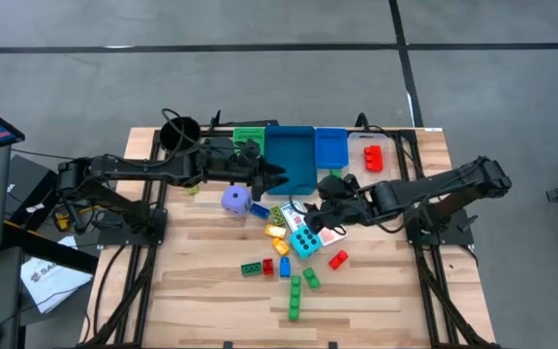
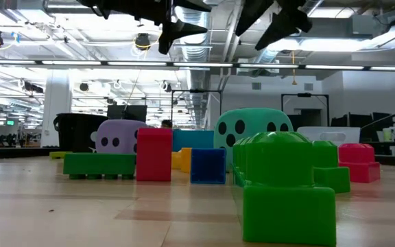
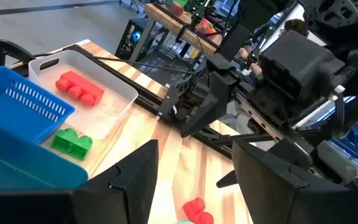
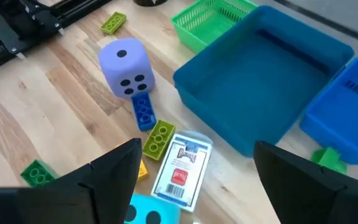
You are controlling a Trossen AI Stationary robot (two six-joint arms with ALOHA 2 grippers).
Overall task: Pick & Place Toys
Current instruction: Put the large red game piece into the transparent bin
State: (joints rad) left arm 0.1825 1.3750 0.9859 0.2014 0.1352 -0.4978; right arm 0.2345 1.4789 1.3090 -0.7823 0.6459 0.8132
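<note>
The toys lie mid-table: a purple die, a cyan dotted die, a card pack, a blue brick, and red and green bricks. My left gripper hovers open and empty at the big blue bin's near edge, pointing toward the table's right. My right gripper hovers open and empty, slanting down over the card pack and the cyan die. In the low view both grippers hang well above the toys.
Along the far edge stand a black cup, a green basket, the big blue bin, a blue basket and a clear bin holding a red brick. A green brick lies beside the blue basket.
</note>
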